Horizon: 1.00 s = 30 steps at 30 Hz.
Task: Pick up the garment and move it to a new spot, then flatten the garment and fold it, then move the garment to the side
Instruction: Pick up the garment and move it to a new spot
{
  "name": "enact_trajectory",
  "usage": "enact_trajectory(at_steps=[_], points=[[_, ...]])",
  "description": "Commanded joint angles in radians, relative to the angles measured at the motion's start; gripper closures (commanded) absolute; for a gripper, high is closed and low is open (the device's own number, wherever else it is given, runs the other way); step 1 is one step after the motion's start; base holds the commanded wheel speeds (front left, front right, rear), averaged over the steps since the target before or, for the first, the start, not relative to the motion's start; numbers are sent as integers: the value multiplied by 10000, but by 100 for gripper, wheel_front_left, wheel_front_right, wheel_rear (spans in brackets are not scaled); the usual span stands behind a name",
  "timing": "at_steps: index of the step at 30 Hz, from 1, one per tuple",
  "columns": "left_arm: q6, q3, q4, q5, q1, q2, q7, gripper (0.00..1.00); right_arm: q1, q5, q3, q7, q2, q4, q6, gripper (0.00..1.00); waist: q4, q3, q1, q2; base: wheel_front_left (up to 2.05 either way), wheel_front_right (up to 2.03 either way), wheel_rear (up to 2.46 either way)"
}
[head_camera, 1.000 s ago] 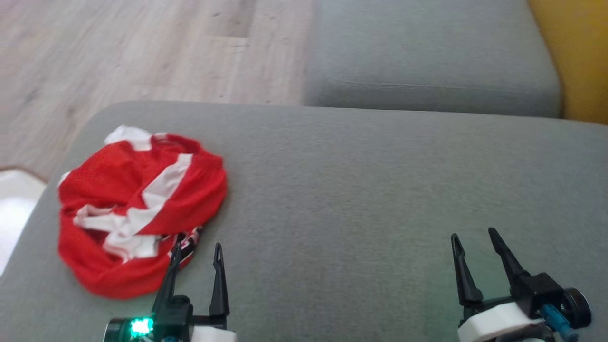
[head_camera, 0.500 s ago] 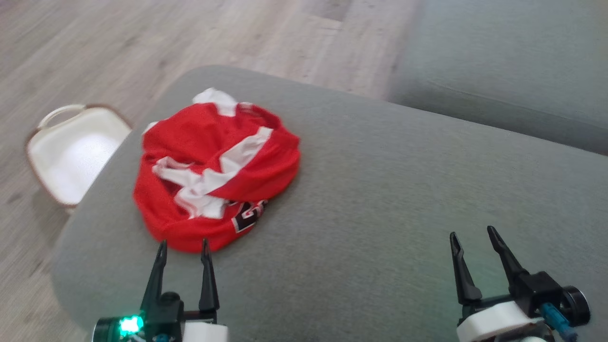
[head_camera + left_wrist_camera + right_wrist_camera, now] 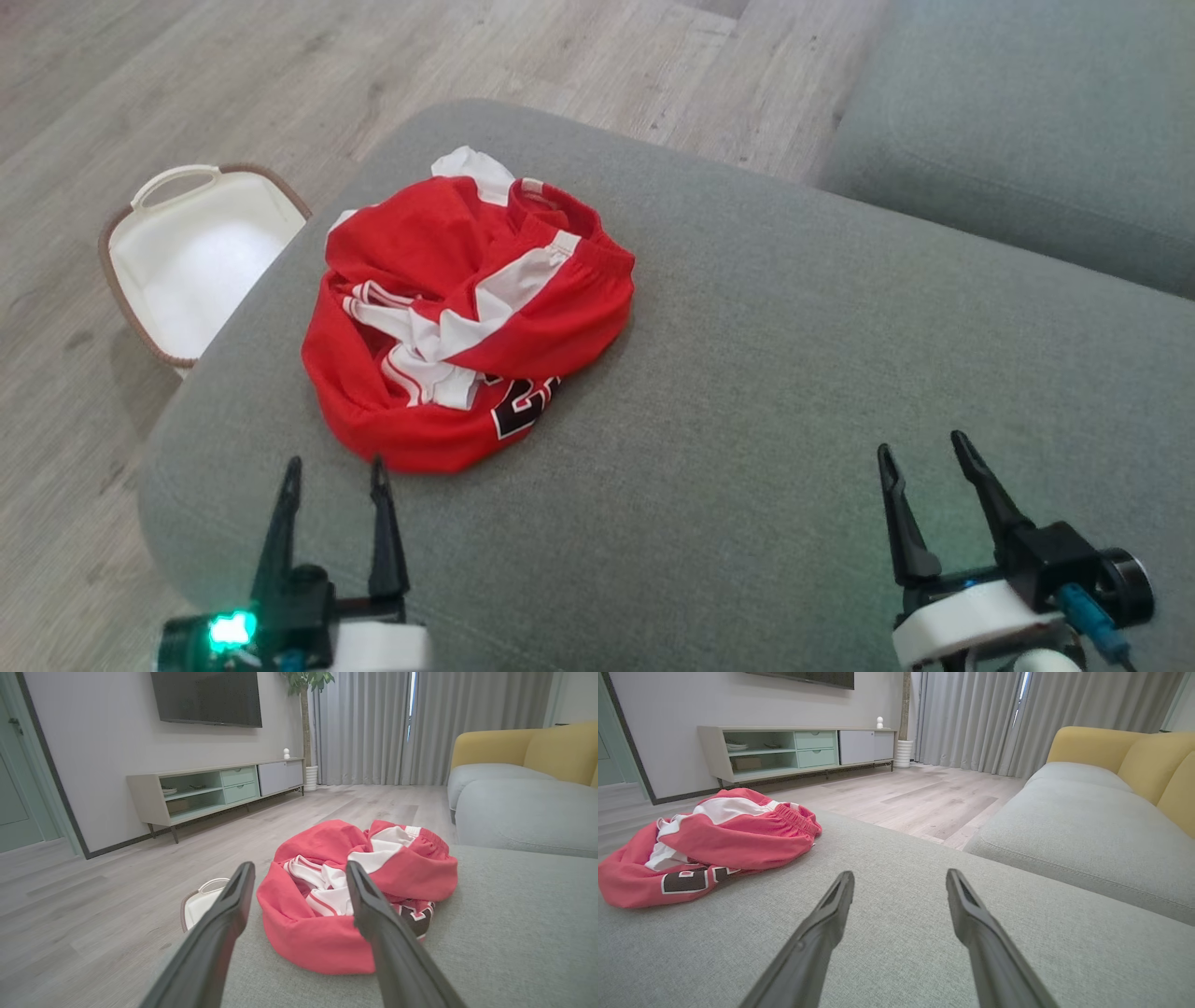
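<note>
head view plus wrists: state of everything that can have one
garment: crumpled heap on the grey cushion, unheld
left gripper: open, empty, at the garment's near edge, not gripping it
right gripper: open, empty, over bare cushion
basket: upright on the floor, nothing visible inside
tv: screen dark

There is 1 garment. There are 2 grippers, the left gripper and the right gripper, each with 2 fingers. There are 2 grey seats, the near seat and the far seat, plus 1 basket, 1 television, 1 cabinet and 1 plant.
</note>
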Motion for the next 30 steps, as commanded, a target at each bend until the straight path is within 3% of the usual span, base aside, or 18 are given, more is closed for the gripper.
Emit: enact_trajectory(at_steps=[1,5,10,15,20,24,30], points=[[-31,418,-368,50,-531,110,-109,0,-369,-33,136,-109,-89,-367,73,0,17,81,1,0,0,0,0],[-320,985,-615,-297,-1720,442,-109,0,-343,-427,75,-109,-89,-572,73,0,-74,784,1,0,0,0,0],[-1242,1067,-323,-626,-4106,1071,232,0,-697,-1220,41,-109,-89,-684,73,0,-283,1774,1,0,0,0,0],[-2430,576,704,-726,-6520,1673,1823,0,-983,-1767,27,-109,-222,-760,73,0,-569,2478,1,0,0,0,0],[-3190,-197,2316,-785,-8425,1770,3657,0,-979,-1874,-3,-109,-672,-924,73,0,-738,2990,1,0,0,0,0],[-3465,-922,3860,-1248,-9529,1559,4748,0,-860,-1886,-84,-109,-1036,-1102,73,0,-782,3371,1,0,0,0,0],[-3522,-2116,5817,-2379,-10259,1316,5809,0,-867,-1876,-108,-109,-1428,-1488,73,0,-913,4049,1,0,0,0,0]])
